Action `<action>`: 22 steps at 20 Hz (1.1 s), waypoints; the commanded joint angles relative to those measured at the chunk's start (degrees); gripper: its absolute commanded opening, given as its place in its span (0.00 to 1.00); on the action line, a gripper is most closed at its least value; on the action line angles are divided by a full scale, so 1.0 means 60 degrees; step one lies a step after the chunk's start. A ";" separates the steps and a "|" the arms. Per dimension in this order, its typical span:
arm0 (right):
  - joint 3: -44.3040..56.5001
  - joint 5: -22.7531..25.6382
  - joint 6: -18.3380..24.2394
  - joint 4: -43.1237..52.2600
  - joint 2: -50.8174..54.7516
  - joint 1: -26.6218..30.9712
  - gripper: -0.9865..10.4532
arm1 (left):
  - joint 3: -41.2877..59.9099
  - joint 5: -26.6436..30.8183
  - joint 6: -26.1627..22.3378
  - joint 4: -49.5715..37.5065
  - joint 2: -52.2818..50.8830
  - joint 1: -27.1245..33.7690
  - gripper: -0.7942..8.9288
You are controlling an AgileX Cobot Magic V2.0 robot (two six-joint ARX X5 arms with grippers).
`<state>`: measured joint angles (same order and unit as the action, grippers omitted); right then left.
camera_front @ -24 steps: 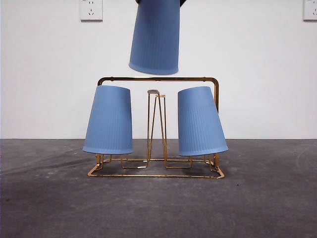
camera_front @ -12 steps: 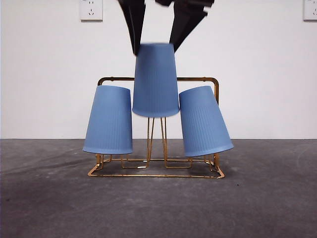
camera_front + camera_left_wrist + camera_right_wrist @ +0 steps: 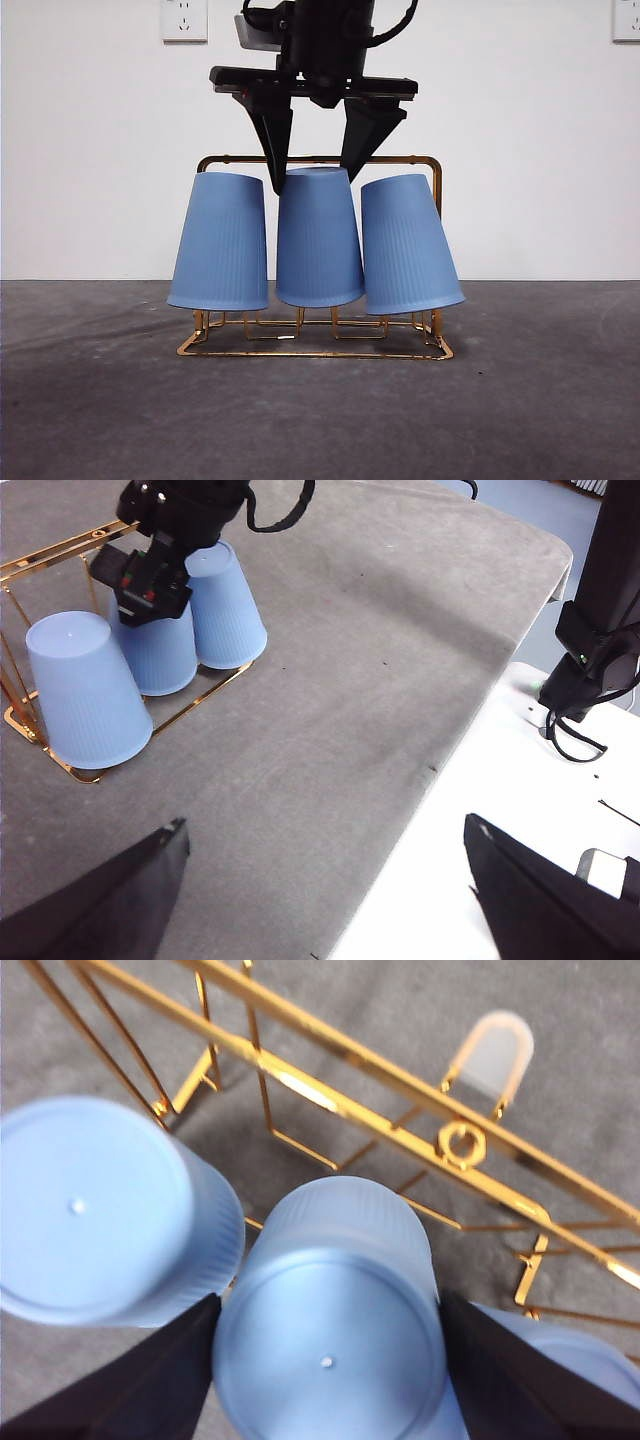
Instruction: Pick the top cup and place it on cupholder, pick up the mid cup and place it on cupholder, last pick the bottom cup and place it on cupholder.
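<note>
Three blue cups stand upside down side by side on the gold cupholder: the left cup, the middle cup and the right cup, which leans outward. My right gripper hangs over the middle cup, closed on it, one jaw at each side of the cup's upturned bottom. The right wrist view shows that cup between the jaws of the right gripper, with the gold frame behind it. My left gripper waits open near the table's edge, far from the cups.
A bare white-tipped peg stands behind the frame. Grey cloth covers the table and ends at a white surface with cables. Two wall sockets sit on the white wall behind.
The third cup came down from above the frame onto the rack between the other two. The right gripper's jaws held it and carried it down.
</note>
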<state>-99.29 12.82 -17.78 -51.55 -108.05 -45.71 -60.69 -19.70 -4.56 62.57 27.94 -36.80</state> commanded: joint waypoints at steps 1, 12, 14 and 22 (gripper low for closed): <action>-0.0200 0.0015 0.0117 0.0189 -0.0171 -0.0091 0.39 | -0.0073 -0.0044 -0.0062 -0.0102 0.0007 -0.0069 0.53; -0.1093 0.0018 0.0528 -0.2554 0.1912 -0.0506 0.48 | -0.0069 -0.0044 -0.0062 -0.0073 0.0007 -0.0066 0.53; -0.1071 0.0051 0.0532 -0.3213 0.2743 -0.0699 0.48 | -0.0069 -0.0044 -0.0058 -0.0073 0.0007 -0.0066 0.53; 0.2244 0.0597 0.0444 -0.2641 0.7133 -0.1792 0.48 | -0.0073 -0.0044 -0.0062 -0.0142 0.0007 -0.0066 0.53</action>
<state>-85.84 15.97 -15.20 -67.59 -65.19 -55.96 -60.69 -19.70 -4.56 62.61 27.94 -36.80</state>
